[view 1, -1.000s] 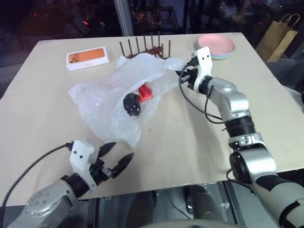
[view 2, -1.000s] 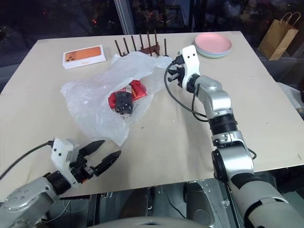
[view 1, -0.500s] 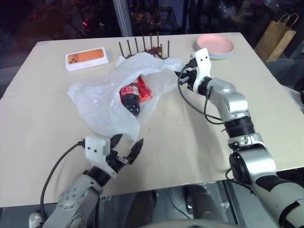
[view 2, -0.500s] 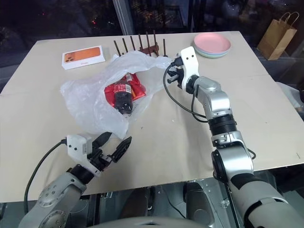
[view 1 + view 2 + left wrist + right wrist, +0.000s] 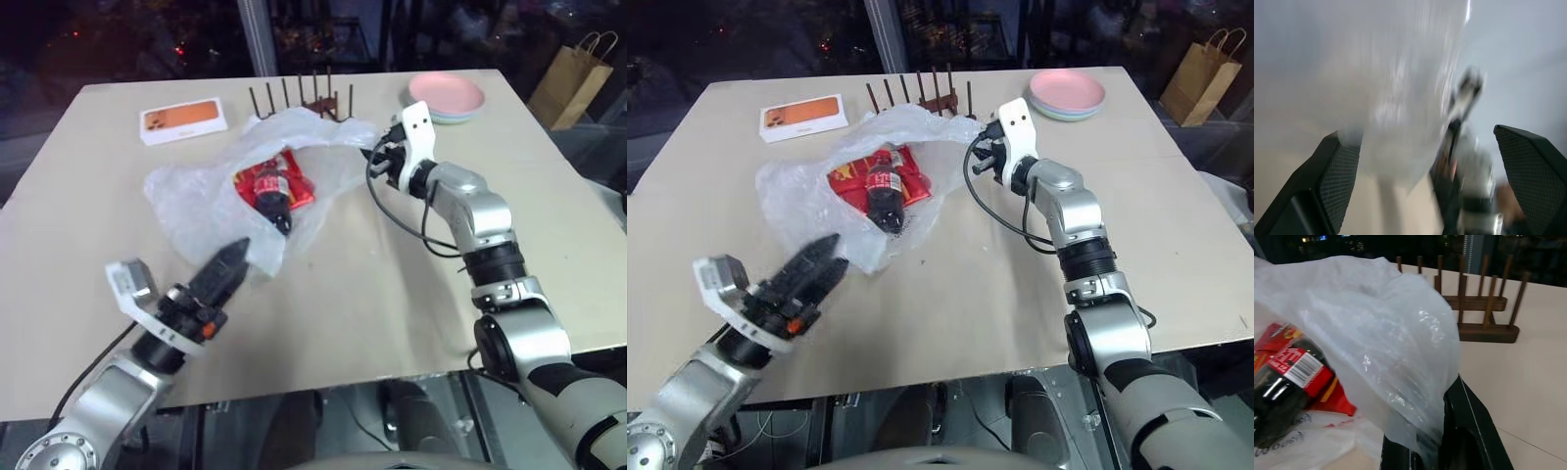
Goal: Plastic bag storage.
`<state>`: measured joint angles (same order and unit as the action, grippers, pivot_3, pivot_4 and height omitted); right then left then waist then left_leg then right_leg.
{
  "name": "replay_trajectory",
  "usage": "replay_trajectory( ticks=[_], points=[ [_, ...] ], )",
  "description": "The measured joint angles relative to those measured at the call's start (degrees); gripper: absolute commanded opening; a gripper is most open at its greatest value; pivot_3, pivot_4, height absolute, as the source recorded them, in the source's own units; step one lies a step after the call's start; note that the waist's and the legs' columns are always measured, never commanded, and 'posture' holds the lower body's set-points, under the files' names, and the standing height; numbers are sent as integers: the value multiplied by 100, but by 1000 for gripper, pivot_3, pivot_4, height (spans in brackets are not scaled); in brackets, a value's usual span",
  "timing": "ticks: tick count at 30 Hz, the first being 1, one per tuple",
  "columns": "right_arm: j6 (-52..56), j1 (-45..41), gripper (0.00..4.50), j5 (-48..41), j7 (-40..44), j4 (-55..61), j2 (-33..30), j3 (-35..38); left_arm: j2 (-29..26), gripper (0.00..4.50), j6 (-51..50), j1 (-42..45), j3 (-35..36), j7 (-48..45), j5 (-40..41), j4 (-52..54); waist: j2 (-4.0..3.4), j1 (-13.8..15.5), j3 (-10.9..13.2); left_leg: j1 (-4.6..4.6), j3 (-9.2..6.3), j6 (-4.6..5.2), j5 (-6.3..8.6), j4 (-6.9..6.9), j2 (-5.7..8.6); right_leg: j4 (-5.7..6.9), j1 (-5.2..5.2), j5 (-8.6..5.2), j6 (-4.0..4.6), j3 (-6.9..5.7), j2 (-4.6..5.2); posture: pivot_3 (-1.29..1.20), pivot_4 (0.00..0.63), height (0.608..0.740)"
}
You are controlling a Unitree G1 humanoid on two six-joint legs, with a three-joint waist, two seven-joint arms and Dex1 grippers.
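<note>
Table (image 5: 88, 225) of pale wood, seen from my head cameras. At far left, my left gripper (image 5: 227, 266) has lifted off the near edge and rolled onto its side over the past second; a second ago it lay flat and low by the table's front. Its 2 black fingers stand wide apart and hold nothing, their tips just short of the near edge of the plastic bag (image 5: 191, 201). I judge it is lining up to take that edge.

Behind it lies a white box (image 5: 183, 120) with an orange panel; I cannot read any writing on it.

The plastic bag sits mid-table, crumpled and translucent. Inside it a dark bottle (image 5: 270, 188) with a red label lies as before, neck toward the near side, resting on a red packet (image 5: 296, 186). The right wrist view shows a barcode on the label and faint grey print on the film, not legible.

Beyond the bag stands a wooden rack (image 5: 304, 100). To the right, my right gripper (image 5: 378, 157) stays clamped on the bag's far edge, holding the mouth up. Further right sit pink plates (image 5: 446, 95) and a brown paper bag (image 5: 573, 78).
</note>
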<state>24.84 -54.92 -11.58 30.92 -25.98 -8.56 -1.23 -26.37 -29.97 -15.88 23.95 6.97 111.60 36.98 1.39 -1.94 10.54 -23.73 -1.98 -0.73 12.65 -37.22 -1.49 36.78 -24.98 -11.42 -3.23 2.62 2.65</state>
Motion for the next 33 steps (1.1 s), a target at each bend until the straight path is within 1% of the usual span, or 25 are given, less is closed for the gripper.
replay_trajectory(
  ticks=[1, 2, 5, 7, 8, 11, 12, 13, 16, 19, 21, 24, 25, 27, 28, 30, 32, 33],
  points=[
    [-2, 0, 0, 0, 2, 0, 9, -2, 27, 4417, 98, 131, -17, 224, 20, -15, 3, 1, -2, 1, -2, 0, 0, -3, 0, 0, 4, 0, 0, -2, 0, 0, 150, 740],
    [-3, 0, 0, 4, 1, -6, -6, 0, 41, 4417, 260, 400, -130, 719, 43, -92, 2, 7, -1, 4, -4, 0, 0, -3, 1, -1, 9, 0, 0, -2, 0, 0, 150, 740],
    [-6, 0, 0, 3, 6, -10, 9, -8, 139, 3633, 487, 920, -443, 1559, 55, -262, 3, 20, -2, 4, -5, 0, 0, -6, 4, -1, 12, 4, -4, -2, 1, 0, 150, 740],
    [-6, 0, 0, 5, 7, -15, 2, -8, 308, 2742, 638, 1292, -664, 1990, 60, -303, 3, 26, -2, 2, -7, 0, 0, -6, 6, -5, 12, 15, -21, -3, 1, 0, 150, 740],
    [-6, 0, 0, 4, 7, -15, 11, -12, 398, 2171, 706, 1457, -690, 2103, 67, -301, 3, 30, -2, 2, -8, 0, 0, -5, 6, -5, 12, 14, -21, -4, 1, 0, 150, 740],
    [-6, 0, 0, 4, 2, -14, -9, -9, 511, 743, 835, 1728, -605, 2152, 82, -297, 3, 9, -2, 3, -7, 0, 0, 0, 6, -6, 11, 14, -20, -3, 0, 0, 150, 740],
    [-6, 0, 0, 4, 1, -15, -18, -5, 516, 119, 835, 1772, -559, 2096, 89, -297, 3, 6, -2, 2, -8, 0, 0, 1, 6, -6, 11, 14, -20, -4, 0, 0, 150, 740],
    [-6, 0, 0, 4, -1, -15, -20, 2, 515, 45, 820, 1821, -478, 1990, 93, -295, 3, 3, -2, 2, -8, 0, 0, 1, 6, -8, 11, 14, -20, -4, 0, 0, 150, 740],
    [-36, -24, 0, -52, -13, -94, -12, 103, 328, 45, 646, 2176, -119, 1524, 99, -303, 3, 5, -1, 0, -10, 0, 0, 0, 6, -8, 12, 14, -21, -8, 0, 0, 150, 740],
    [-105, -358, 0, -201, -5, -359, -9, 320, -166, 45, 208, 2801, 361, 945, 101, -645, 2, -2, 1, -1, -11, 0, -1, -2, 7, -7, 11, 13, -23, -10, 0, 0, 150, 740],
    [-201, -650, 0, -278, -3, -434, -19, 452, -353, 45, -19, 3205, 567, 726, 100, -923, 3, -8, 2, -1, -14, 0, 0, -1, 7, -10, 12, 13, -23, -12, 0, 0, 150, 740],
    [-394, -1178, 0, -404, -16, -701, -50, 648, -830, 45, -337, 4105, 663, 604, 97, -1633, 11, 2, 10, -12, -27, 0, -1, 1, 7, -14, 8, 13, -23, -25, -1, 0, 150, 740],
    [-500, -1424, 0, -445, -21, -844, -81, 714, -1068, 45, -430, 4467, 681, 543, 97, -1940, 10, -4, 12, -12, -26, 0, 0, 3, 7, -16, 8, 13, -23, -25, -1, 0, 150, 740],
    [-752, -2000, 0, -500, -21, -1206, -245, 902, -1504, 45, -599, 5138, 643, 348, 67, -2565, 11, -2, 16, -14, -25, 0, 0, 8, 8, -23, 8, 13, -23, -23, 0, 0, 150, 740],
    [-846, -2215, 0, -515, -19, -1326, -313, 961, -1634, 45, -635, 5330, 639, 257, 0, -2790, 11, -4, 16, -13, -24, 0, 0, 17, 8, -36, 10, 13, -23, -24, 1, 0, 150, 740],
    [-1087, -2663, 0, -517, -4, -1705, -498, 1059, -1842, 45, -763, 5811, 470, -41, -313, -3428, 12, 7, 17, -17, -25, 0, 0, 28, 8, -46, 9, 13, -23, -27, 1, 0, 150, 740],
    [-1385, -3173, 0, -455, 24, -2224, -725, 1070, -2077, 45, -920, 6735, 151, -608, -965, -4630, 18, 24, 25, -27, -30, -1, -1, 44, 9, -61, 0, 14, -24, -36, 1, 0, 150, 740],
    [-1451, -3292, 0, -439, 46, -2311, -796, 1069, -2140, 45, -971, 7019, 77, -816, -1167, -4958, 18, 14, 26, -31, -27, -1, -1, 48, 9, -66, -5, 14, -23, -34, 1, 0, 150, 740]
  ],
)
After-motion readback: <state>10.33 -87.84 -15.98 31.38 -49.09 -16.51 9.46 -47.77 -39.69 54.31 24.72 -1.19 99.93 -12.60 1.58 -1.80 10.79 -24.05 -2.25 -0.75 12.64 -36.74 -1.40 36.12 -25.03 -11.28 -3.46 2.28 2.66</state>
